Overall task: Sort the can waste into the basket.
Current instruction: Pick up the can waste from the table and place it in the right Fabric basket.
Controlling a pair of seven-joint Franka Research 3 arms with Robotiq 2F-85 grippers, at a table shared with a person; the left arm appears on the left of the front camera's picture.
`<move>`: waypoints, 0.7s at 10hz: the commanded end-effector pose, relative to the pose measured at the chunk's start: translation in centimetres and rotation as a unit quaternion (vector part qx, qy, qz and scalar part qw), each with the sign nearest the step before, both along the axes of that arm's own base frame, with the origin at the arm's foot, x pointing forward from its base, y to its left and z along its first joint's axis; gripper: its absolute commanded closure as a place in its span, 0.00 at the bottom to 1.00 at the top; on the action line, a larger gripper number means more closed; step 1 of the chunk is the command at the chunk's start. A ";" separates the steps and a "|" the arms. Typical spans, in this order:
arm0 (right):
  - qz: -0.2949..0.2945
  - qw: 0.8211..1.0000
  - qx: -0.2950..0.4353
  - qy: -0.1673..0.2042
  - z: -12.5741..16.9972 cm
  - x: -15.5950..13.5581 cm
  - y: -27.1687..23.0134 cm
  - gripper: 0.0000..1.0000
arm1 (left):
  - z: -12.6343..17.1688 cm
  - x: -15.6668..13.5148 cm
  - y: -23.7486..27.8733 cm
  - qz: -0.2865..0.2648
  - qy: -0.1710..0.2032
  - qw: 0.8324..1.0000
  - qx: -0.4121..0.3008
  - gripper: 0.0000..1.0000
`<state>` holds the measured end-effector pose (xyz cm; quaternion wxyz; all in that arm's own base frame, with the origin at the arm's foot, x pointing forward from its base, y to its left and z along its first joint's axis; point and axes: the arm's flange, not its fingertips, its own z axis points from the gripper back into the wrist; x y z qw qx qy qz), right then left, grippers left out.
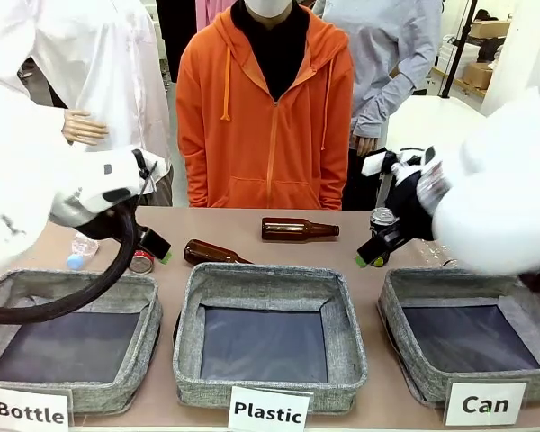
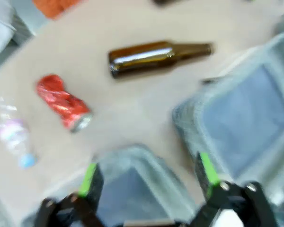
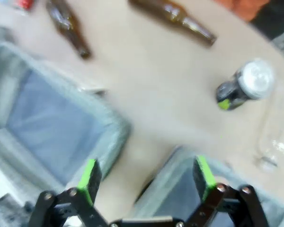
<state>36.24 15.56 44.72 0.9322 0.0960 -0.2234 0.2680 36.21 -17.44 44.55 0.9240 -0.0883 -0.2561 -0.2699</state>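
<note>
Cans both out on the tan table, neither inside the shallow square grey woven-fabric basket behind the white "Can" label on the robot's right. Small black drink can with a silver top, upright beyond that basket's far rim, partly hidden by the right gripper. Crushed red drink can on its side at far left, just beside the left gripper and near a clear plastic bottle. Green-padded fingers of both grippers spread wide, holding nothing. Two brown glass bottles lying flat mid-table beyond the middle basket. Person in an orange hooded jacket standing at the far side
</note>
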 end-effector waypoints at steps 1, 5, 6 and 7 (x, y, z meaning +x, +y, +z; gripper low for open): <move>0.027 0.993 0.077 0.088 6.2 -3.2 -3.2 0.00 | 5.2 -3.8 2.4 0.044 0.069 0.994 -0.066 0.00; 0.028 0.956 0.280 0.083 9.0 -9.5 -15.6 0.00 | 9.0 -8.1 15.6 -0.034 0.141 0.951 -0.272 0.00; 0.020 0.932 0.357 0.062 7.6 -10.2 -19.6 0.00 | 7.9 -8.8 19.3 -0.044 0.134 0.933 -0.331 0.00; -0.009 0.909 0.412 0.058 5.6 -10.8 -23.2 0.00 | 6.5 -10.1 22.9 -0.021 0.122 0.916 -0.383 0.00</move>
